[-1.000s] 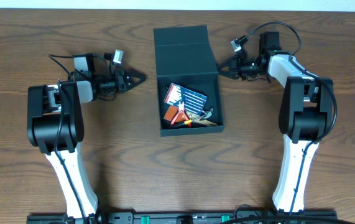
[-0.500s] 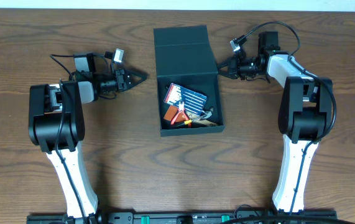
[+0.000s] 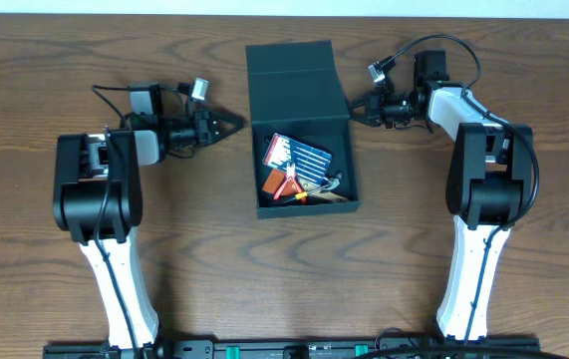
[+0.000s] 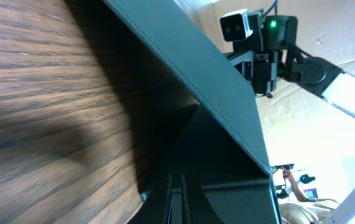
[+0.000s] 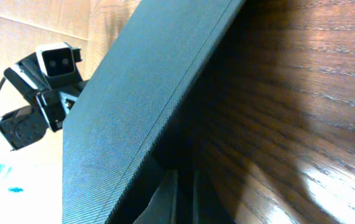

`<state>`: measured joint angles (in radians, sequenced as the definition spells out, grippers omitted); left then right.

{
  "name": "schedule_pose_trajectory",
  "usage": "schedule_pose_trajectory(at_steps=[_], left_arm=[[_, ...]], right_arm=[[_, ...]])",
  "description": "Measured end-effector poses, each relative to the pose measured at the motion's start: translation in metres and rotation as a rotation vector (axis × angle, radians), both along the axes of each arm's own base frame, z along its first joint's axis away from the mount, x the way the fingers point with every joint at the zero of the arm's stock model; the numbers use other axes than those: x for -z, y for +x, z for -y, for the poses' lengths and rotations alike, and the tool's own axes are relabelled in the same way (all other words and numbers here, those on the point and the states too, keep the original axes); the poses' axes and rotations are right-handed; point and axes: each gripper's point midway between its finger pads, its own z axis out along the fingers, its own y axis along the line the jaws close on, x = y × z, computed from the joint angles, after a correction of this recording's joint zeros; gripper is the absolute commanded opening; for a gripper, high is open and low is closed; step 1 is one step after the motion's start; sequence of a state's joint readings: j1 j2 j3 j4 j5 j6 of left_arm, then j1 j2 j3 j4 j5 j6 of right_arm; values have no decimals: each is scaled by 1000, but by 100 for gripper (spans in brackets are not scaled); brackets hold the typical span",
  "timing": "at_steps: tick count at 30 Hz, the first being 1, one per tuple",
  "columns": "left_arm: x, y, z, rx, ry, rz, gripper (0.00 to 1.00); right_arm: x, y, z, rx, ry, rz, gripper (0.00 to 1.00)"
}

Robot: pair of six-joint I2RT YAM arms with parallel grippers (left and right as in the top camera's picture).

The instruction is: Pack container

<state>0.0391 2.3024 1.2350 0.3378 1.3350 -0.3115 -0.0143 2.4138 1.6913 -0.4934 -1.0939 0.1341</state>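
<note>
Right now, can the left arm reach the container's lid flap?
Probably yes: the left gripper sits close beside the left edge of the lid flap, with only bare table between them.

Right gripper (image 5: 186, 190): two dark fingers at the bottom edge of frame, drawn nearly together, with only a thin slit between them. The tips sit at the foot of the container (image 5: 133, 112), in its shadow; contact cannot be told. The container's dark teal, woven-texture face runs ahead and left of the jaws, with a fine seam along it. Wood-grain table (image 5: 301, 106) lies right of the jaws, with glare low right. Past the container's far edge, left of the jaws, is a white-faced camera (image 5: 56, 60) on a black mount.
</note>
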Motion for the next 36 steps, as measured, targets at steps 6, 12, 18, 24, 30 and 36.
schedule_pose_trajectory(at_steps=[6, 12, 18, 24, 30, 36], left_arm=[[3, 1, 5, -6, 19, -7, 6], [4, 2, 5, -10, 23, -3, 6], [2, 2, 8, -3, 23, 10, 6], [2, 0, 16, 13, 24, 15, 6], [-5, 6, 17, 10, 16, 65, 6], [-13, 11, 17, 3, 1, 85, 6]], right_arm=[[-1, -1, -2, -6, 9, 0, 1], [-3, -5, -13, -30, 22, 0, 1], [-3, -7, -20, -46, 22, 0, 1], [-4, -7, -20, -47, 27, 0, 1], [-4, -7, -20, -50, 30, 4, 1], [-6, -8, -21, -61, 37, 19, 1]])
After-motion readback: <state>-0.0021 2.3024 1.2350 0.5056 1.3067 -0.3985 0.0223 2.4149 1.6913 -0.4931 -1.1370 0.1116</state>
